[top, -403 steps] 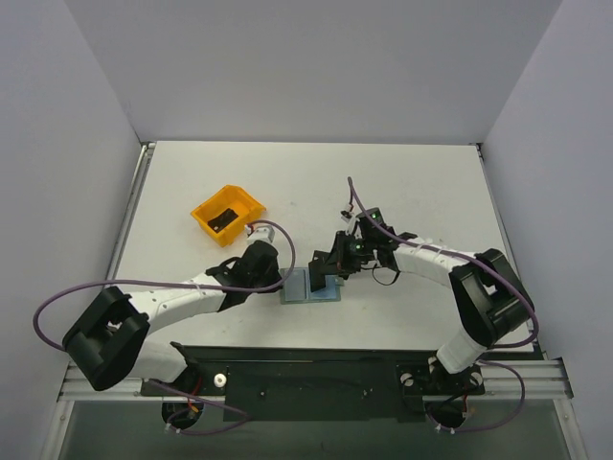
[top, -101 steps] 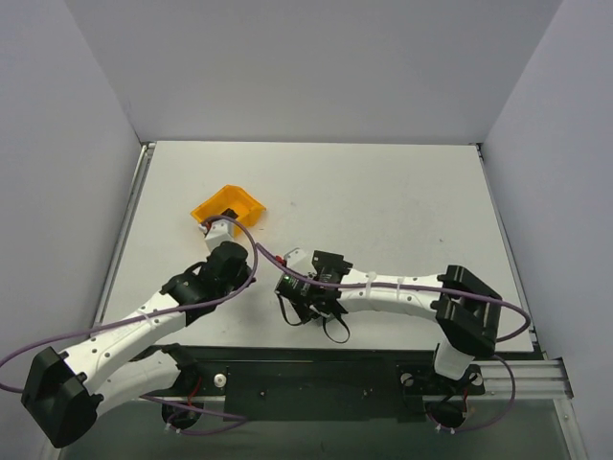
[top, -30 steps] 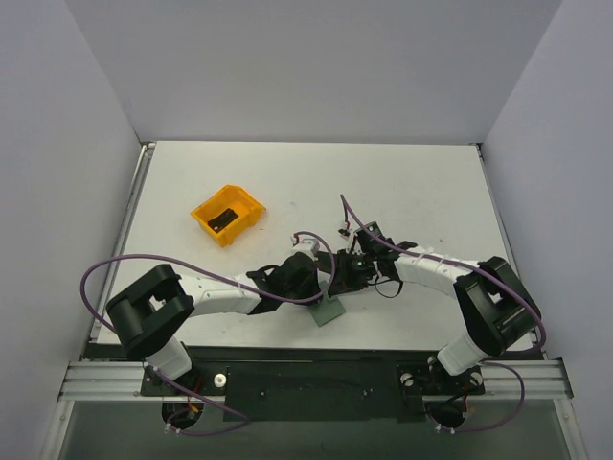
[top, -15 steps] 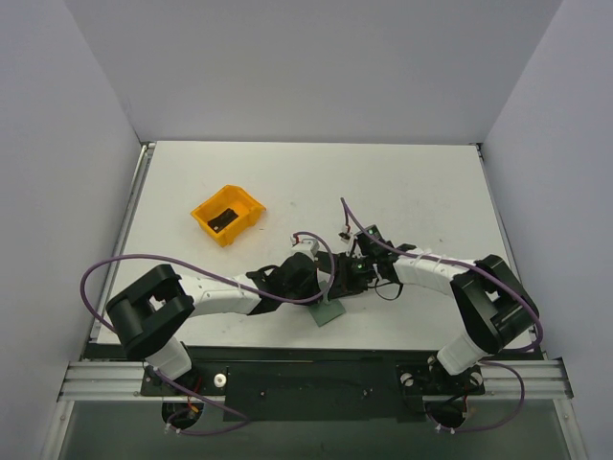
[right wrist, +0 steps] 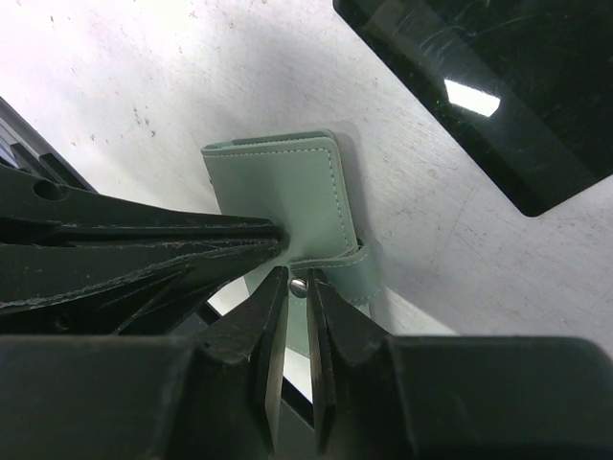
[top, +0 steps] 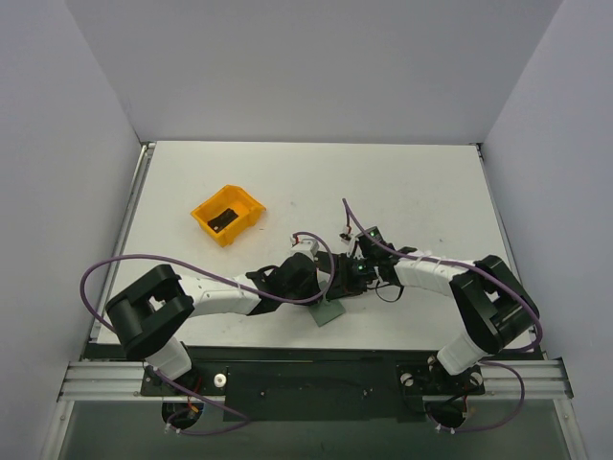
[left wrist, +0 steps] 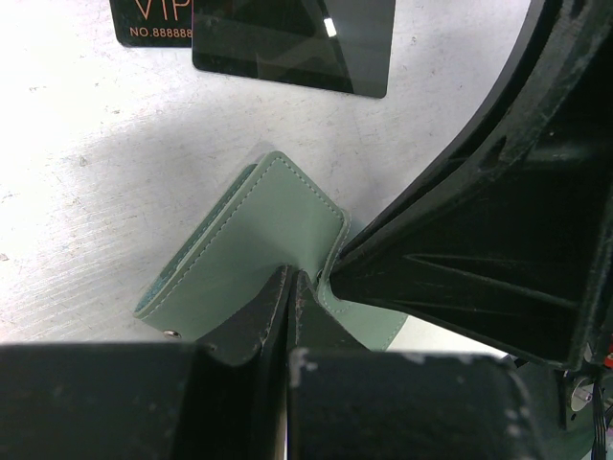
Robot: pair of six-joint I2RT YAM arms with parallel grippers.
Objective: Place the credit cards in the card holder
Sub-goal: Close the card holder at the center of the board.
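Two grippers are seen nose to nose at the card holder (left wrist: 259, 240), and the step in hand is judged to be the opening of it: no card can be slid in while it is folded.

The left gripper (left wrist: 290, 280) is clenched on the holder's edge at 6 o'clock in its own wrist view. The sage-green wallet is held propped at a tilt rather than flat. The right gripper (right wrist: 297, 287) is placed at 3 o'clock of the holder in that same view. Its jaws are parted by a sliver only, and the snap tab (right wrist: 352, 276) with its metal stud is sitting right at the tips. Whether the tab is truly bitten or merely bracketed cannot be told.

The credit cards (left wrist: 287, 38) are found flat on the table (top: 402, 182) at 12 o'clock of the holder. They are near it but apart, two overlapping, one marked VIP. One more dark card can be made out in the orange bin (top: 228, 213), well apart at 10 o'clock of the grippers from overhead.

Next, a firm bite on that thin tab is called for. The snap would then be pulled free and the flap swung open while the other side is kept anchored. Slippage of the narrow strap is judged the likely snag.
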